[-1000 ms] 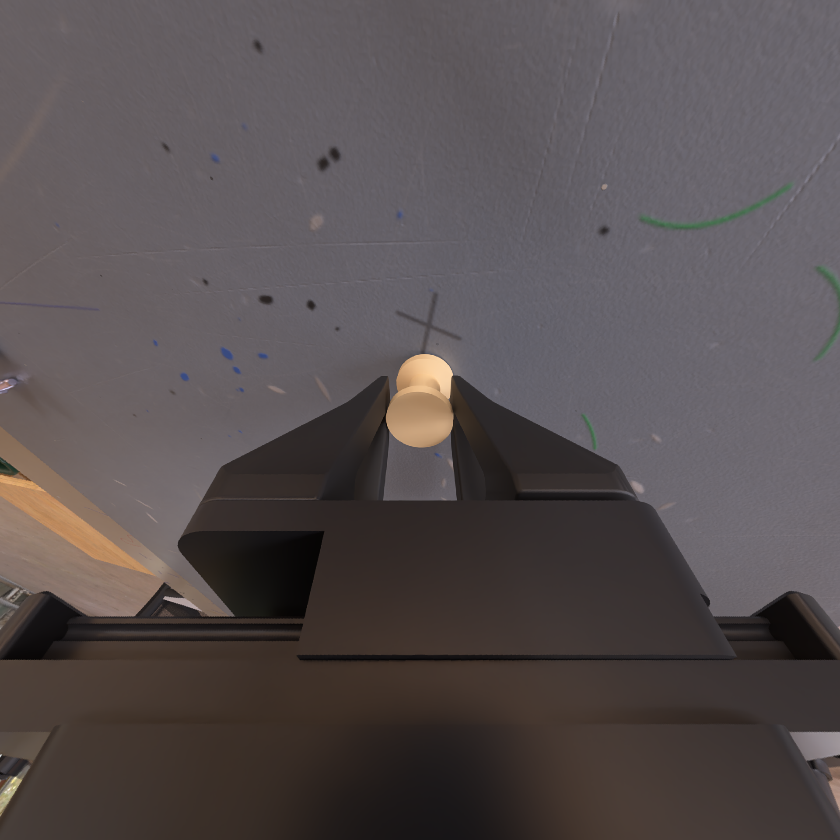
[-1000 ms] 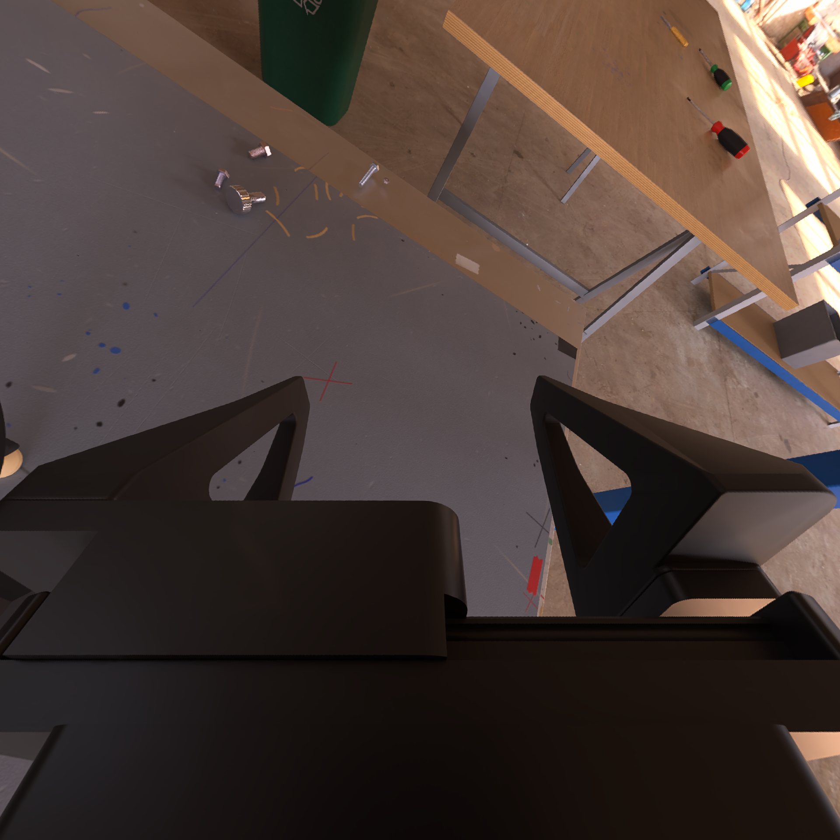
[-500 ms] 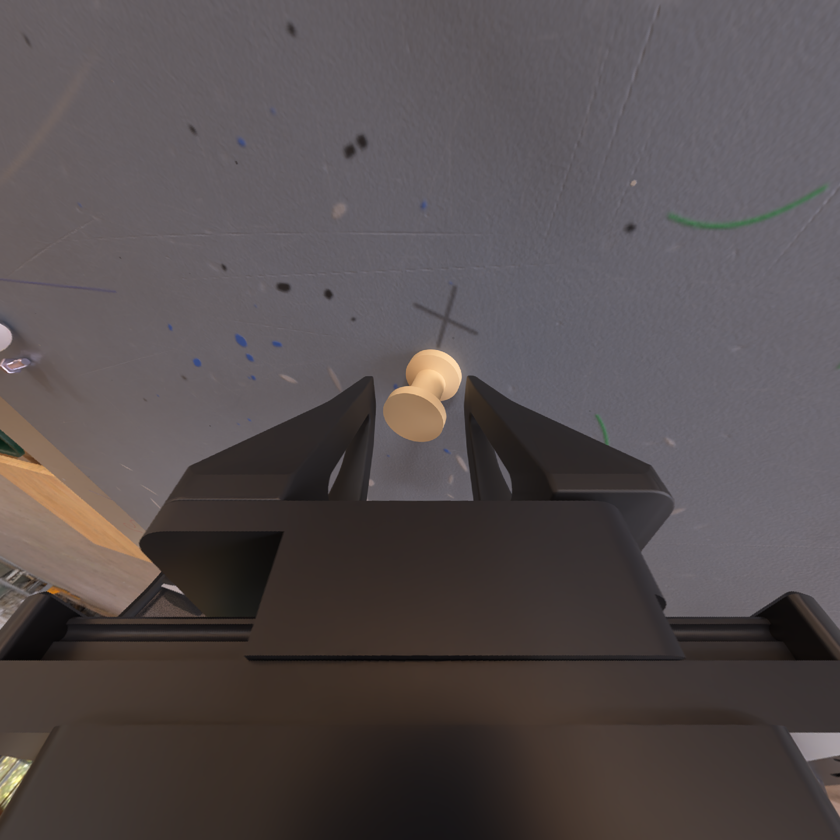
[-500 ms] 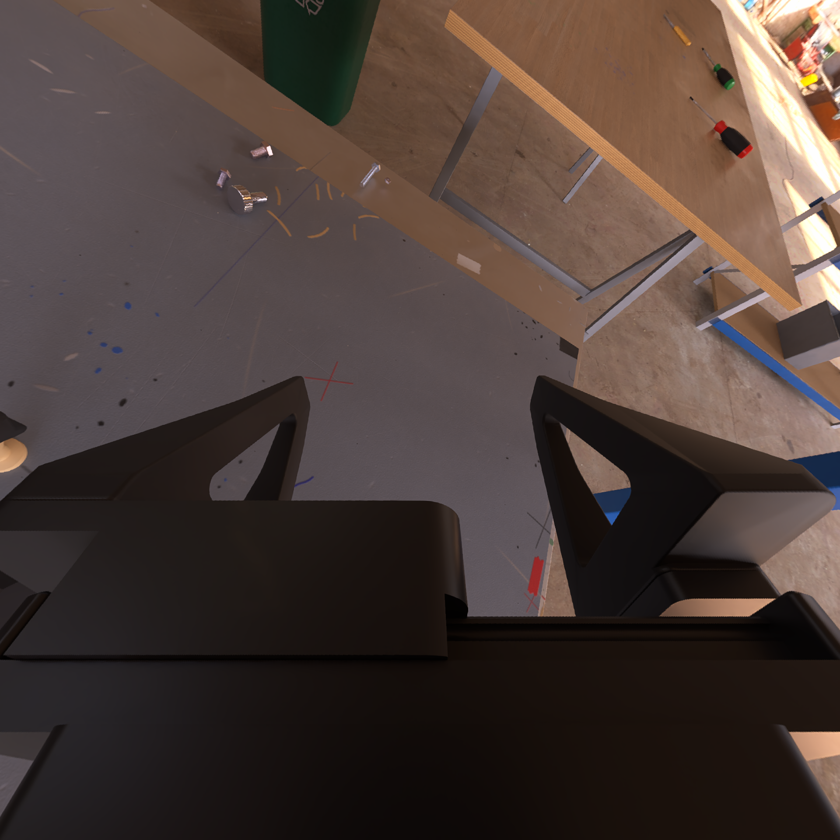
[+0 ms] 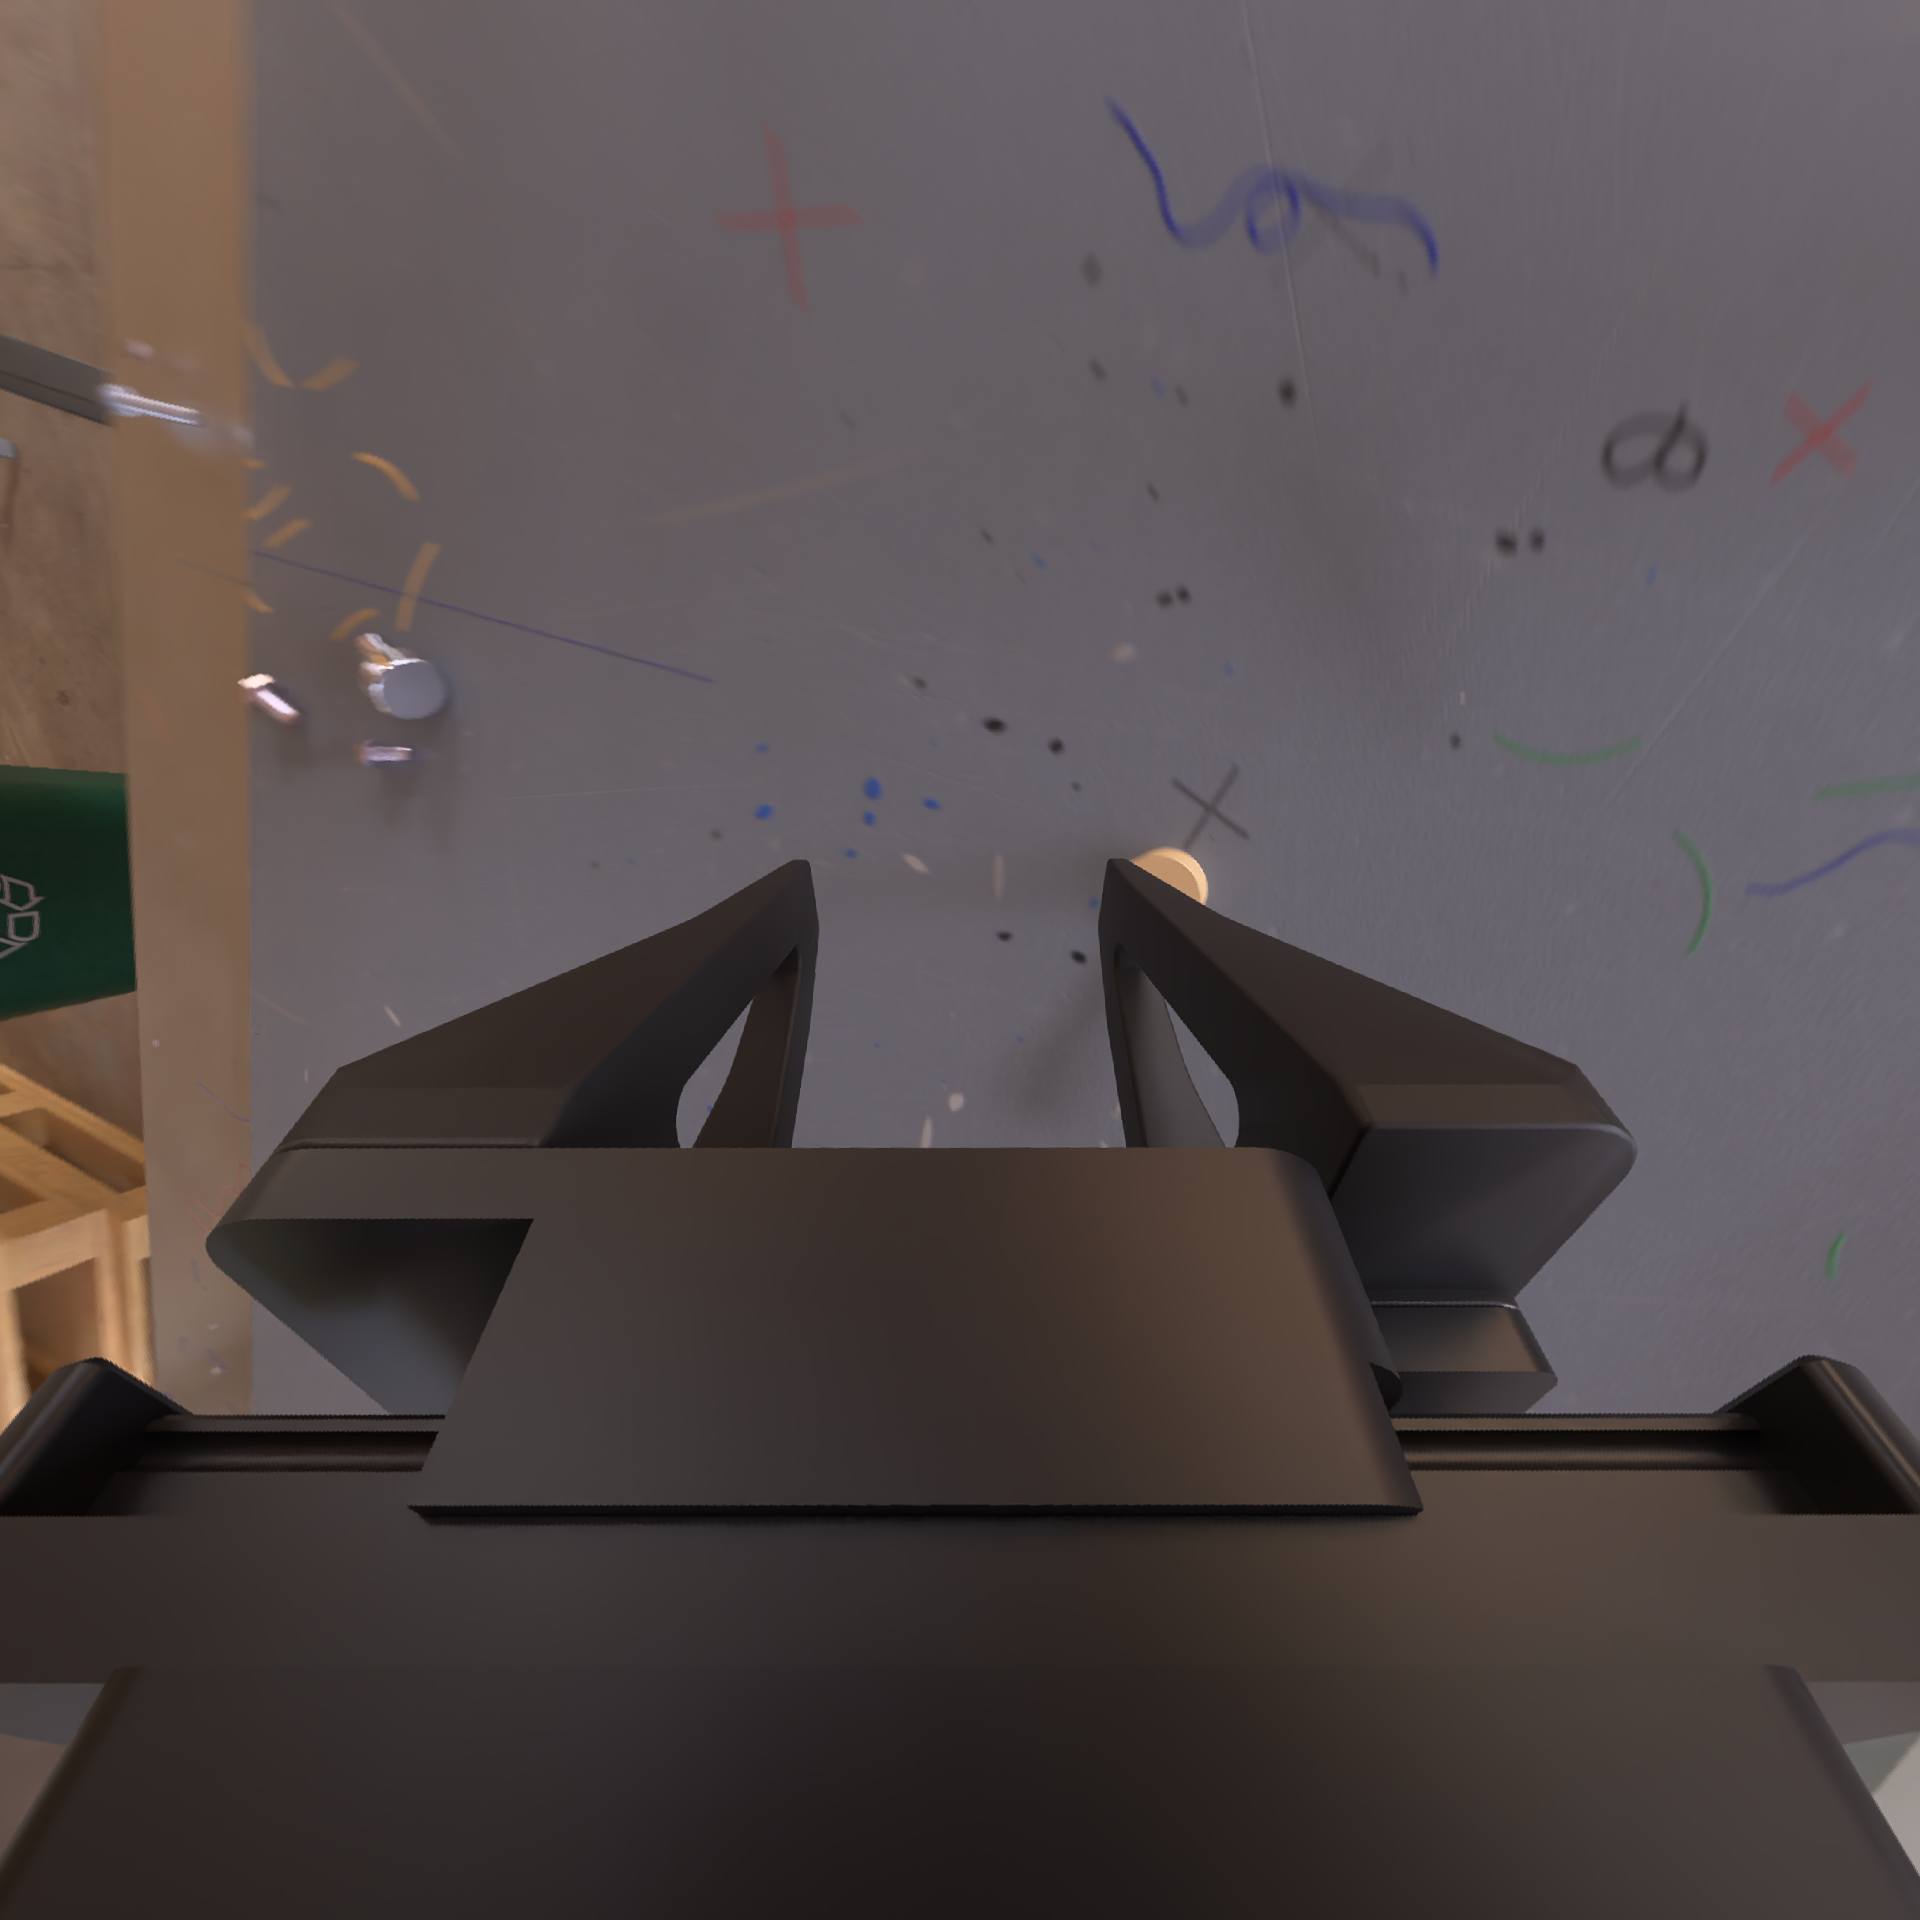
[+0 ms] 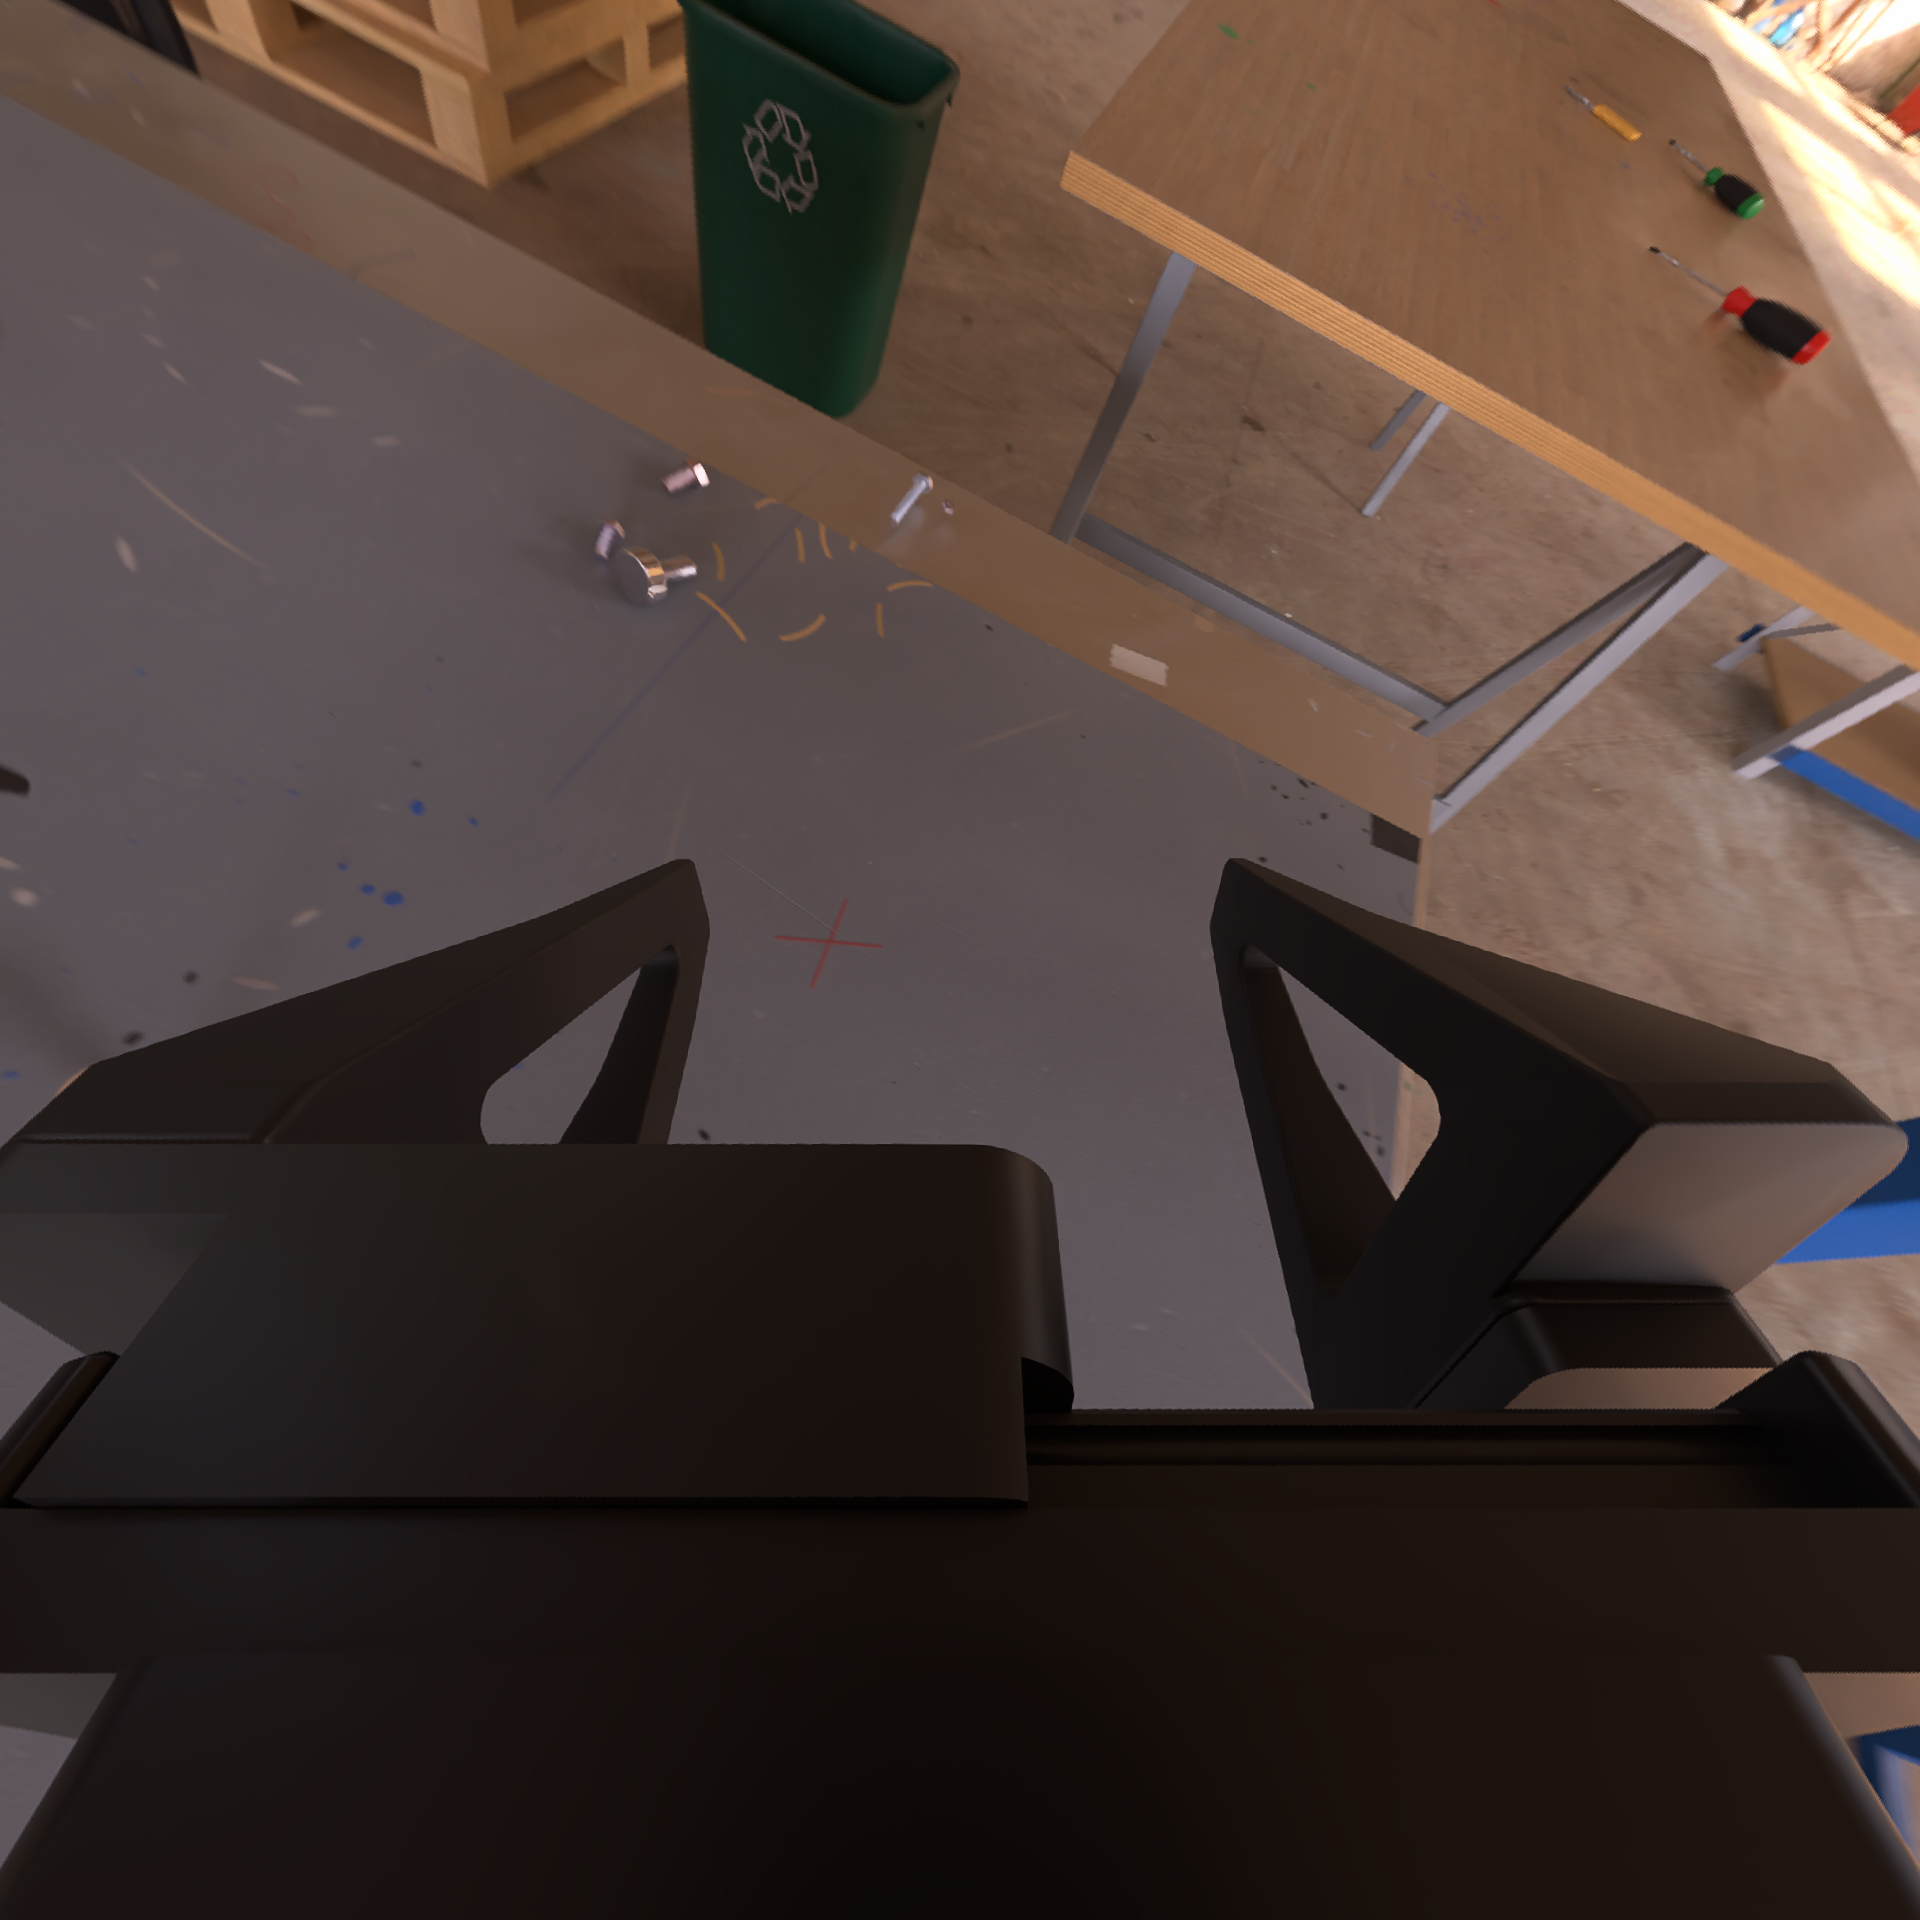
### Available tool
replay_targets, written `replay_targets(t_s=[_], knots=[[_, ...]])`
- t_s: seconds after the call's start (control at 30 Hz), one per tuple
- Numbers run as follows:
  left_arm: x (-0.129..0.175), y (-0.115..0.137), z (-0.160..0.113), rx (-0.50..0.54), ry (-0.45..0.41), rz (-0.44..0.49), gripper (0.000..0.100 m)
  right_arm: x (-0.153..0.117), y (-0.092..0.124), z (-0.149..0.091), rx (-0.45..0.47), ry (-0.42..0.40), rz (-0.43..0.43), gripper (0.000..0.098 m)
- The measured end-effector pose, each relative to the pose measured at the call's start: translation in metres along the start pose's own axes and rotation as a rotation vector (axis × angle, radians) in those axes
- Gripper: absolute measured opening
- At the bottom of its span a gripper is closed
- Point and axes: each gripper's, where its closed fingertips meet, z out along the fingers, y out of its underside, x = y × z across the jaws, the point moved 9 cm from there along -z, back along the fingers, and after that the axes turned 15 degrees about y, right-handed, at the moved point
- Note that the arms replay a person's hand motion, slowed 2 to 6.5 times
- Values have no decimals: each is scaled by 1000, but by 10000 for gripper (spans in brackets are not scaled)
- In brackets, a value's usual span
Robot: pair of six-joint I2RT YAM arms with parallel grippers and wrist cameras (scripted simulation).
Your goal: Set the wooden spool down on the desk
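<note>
The pale wooden spool lies on the grey desk, mostly hidden behind the tip of my left gripper's right finger; only its rounded end shows. My left gripper is open and empty, raised above the desk, with the spool just outside its jaws to the right. My right gripper is open and empty above the desk near its right edge. The spool does not show in the right wrist view.
Several metal bolts lie near the desk's wooden edge strip, also in the right wrist view. A green bin, a wooden pallet and a workbench with screwdrivers stand beyond the desk.
My left gripper let go of the spool, opened wider and pulled back and away, turning its view; the spool now lies on the desk. My right gripper shifted slightly and stays open.
</note>
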Motion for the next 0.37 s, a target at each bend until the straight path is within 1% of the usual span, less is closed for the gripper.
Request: replay_targets(t_s=[0.1, 0.23, 0.3, 0.37], knots=[[-12, 2, -28, 182, -33, -95, 467, 1, 2, 3, 18, -36, 90, 816], [-29, 9, -54, 401, -19, -241, 471, 4, 5, 7, 50, -67, 243, 768], [-37, 16, -59, 476, -6, -315, 471, 4, 7, 8, 66, -84, 320, 736], [-46, 24, -60, 522, -6, -391, 442, 3, 9, 9, 75, -112, 391, 710]])
